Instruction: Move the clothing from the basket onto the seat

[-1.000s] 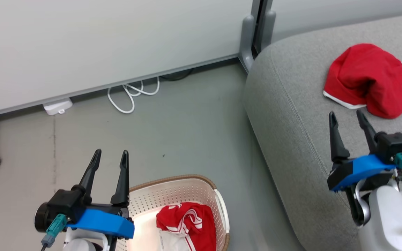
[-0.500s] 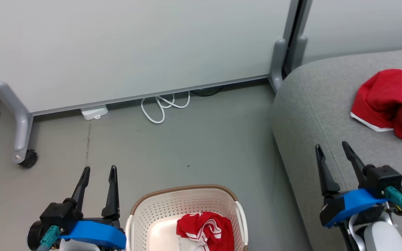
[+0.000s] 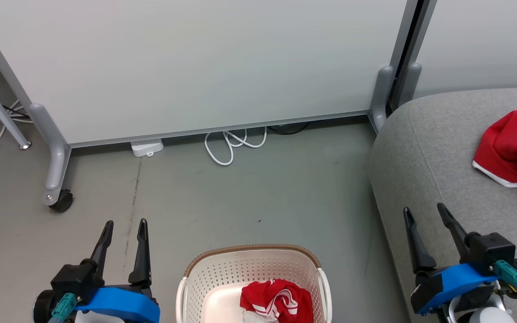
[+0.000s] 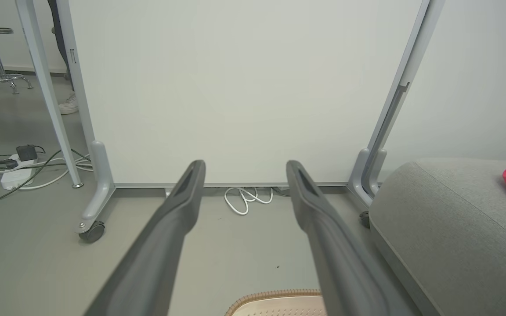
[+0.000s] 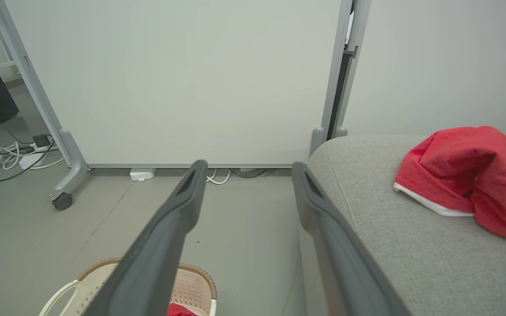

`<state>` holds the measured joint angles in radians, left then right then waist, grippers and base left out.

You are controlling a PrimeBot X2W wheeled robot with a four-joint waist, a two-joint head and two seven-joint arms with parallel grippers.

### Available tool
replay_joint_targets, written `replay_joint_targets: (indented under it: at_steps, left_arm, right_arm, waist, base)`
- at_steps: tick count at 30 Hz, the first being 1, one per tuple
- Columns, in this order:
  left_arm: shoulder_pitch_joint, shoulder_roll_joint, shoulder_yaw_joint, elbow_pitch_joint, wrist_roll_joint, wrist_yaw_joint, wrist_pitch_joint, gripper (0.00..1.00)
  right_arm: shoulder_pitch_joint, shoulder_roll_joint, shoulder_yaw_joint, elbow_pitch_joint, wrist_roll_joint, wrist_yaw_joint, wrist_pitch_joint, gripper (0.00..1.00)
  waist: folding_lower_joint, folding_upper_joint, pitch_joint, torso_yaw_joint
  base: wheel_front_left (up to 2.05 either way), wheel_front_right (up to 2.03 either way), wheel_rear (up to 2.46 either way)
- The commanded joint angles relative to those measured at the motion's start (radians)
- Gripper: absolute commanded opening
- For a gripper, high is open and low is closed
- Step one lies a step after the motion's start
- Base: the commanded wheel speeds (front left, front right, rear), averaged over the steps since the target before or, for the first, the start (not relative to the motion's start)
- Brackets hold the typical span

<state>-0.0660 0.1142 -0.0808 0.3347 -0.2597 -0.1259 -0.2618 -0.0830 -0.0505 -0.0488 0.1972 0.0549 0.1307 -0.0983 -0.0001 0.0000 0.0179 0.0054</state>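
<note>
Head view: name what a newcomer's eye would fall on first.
The bright red garment lying crumpled on the grey seat at the right stands out most. A second red striped garment sits in the cream basket at bottom centre. The left gripper and right gripper flank it, both open and empty.

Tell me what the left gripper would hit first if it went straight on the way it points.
Probably the white panel, low down, above the coiled cable. The left gripper is open and the way there looks free, though depth is unclear.
</note>
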Motion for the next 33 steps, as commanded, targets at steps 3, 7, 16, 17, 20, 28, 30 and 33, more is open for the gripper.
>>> replay_joint_targets:
  at_steps: [3,7,16,17,20,28,30,33]
  left_arm:
    - [0.013,-0.001,0.007,-0.001,0.009,-0.004,-0.005,1.00]
    - [0.013,-0.003,0.010,-0.003,0.010,-0.004,-0.005,1.00]
    - [0.006,0.003,0.002,-0.001,0.011,-0.004,-0.005,1.00]
    - [0.005,0.004,0.001,0.000,0.010,-0.004,-0.005,1.00]
    - [0.005,0.005,-0.002,0.002,0.007,-0.004,-0.005,1.00]
    - [-0.034,0.017,-0.063,0.054,-0.024,-0.004,-0.005,1.00]
    - [-0.053,0.022,-0.090,0.084,-0.036,-0.005,-0.005,1.00]
    - [-0.091,0.024,-0.132,0.135,-0.057,-0.005,-0.005,1.00]
  right_arm:
    - [0.017,0.000,0.008,-0.012,0.015,0.000,0.006,1.00]
    - [0.022,0.000,0.013,-0.013,0.026,0.000,0.003,1.00]
    - [0.009,0.000,0.034,-0.008,0.044,0.000,0.000,1.00]
    - [0.009,0.000,0.034,-0.008,0.043,0.000,0.000,1.00]
    - [0.009,0.000,0.035,-0.008,0.045,0.000,-0.002,1.00]
    - [-0.018,0.000,0.050,-0.029,0.050,0.000,-0.003,1.00]
    - [-0.029,0.000,0.058,-0.034,0.050,0.000,-0.003,1.00]
    - [-0.047,0.000,0.067,-0.042,0.052,0.000,-0.007,1.00]
  waist:
    - [0.0001,0.0000,-0.002,0.000]
    - [0.0001,0.0000,0.000,0.001]
    - [0.0001,0.0000,0.007,0.003]
    - [0.0001,0.0000,0.007,0.004]
    - [0.0001,0.0000,0.009,0.005]
    - [0.0001,0.0000,0.080,-0.025]
    - [0.0001,0.0000,0.107,-0.041]
    - [0.0001,0.0000,0.153,-0.070]
  base:
    - [0.00,0.00,0.00]
    - [0.00,0.00,0.00]
    - [0.00,0.00,0.00]
    - [0.00,0.00,0.00]
    - [0.00,0.00,0.00]
    - [0.00,0.00,0.00]
    - [0.00,0.00,0.00]
    - [0.00,0.00,0.00]
